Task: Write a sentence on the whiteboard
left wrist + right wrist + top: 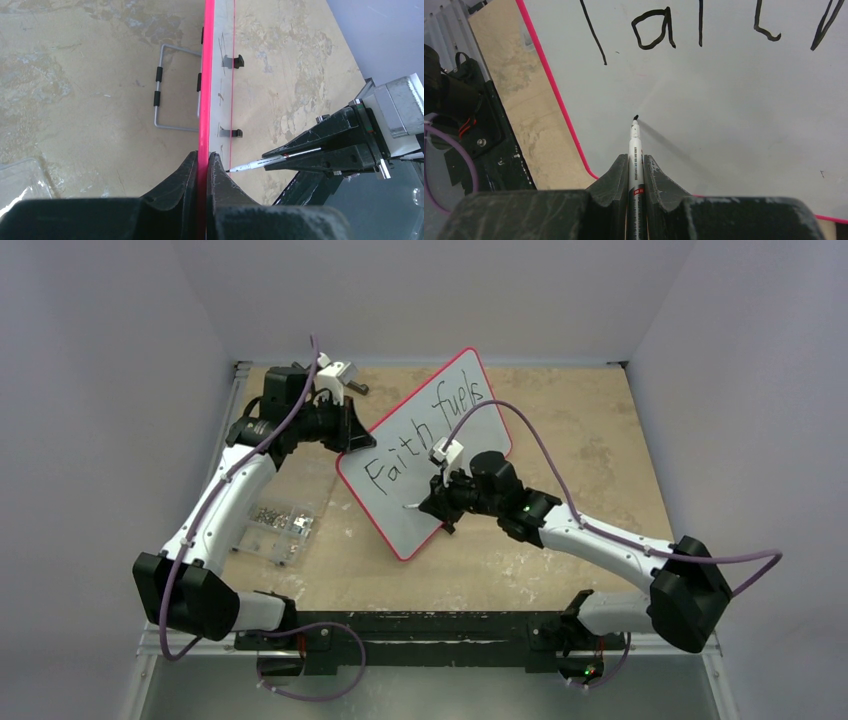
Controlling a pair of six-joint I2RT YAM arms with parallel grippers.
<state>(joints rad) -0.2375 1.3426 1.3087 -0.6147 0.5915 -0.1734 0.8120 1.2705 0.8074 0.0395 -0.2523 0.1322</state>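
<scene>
The whiteboard (395,512) with its red rim stands tilted on the table; black lettering (425,428) on it reads "Faith fuels". My left gripper (350,440) is shut on the board's left rim (206,75), fingers (187,172) on both sides. My right gripper (432,505) is shut on a white marker (636,150). The marker's black tip is at the bare board surface (734,100), below the "a" of "Faith" (654,35). I cannot tell if the tip touches. The marker (260,163) also shows in the left wrist view.
A clear plastic box of small metal parts (275,525) lies left of the board near my left arm. A bent wire frame (172,87) lies on the table behind the board. Small black feet (239,61) stick out from the board.
</scene>
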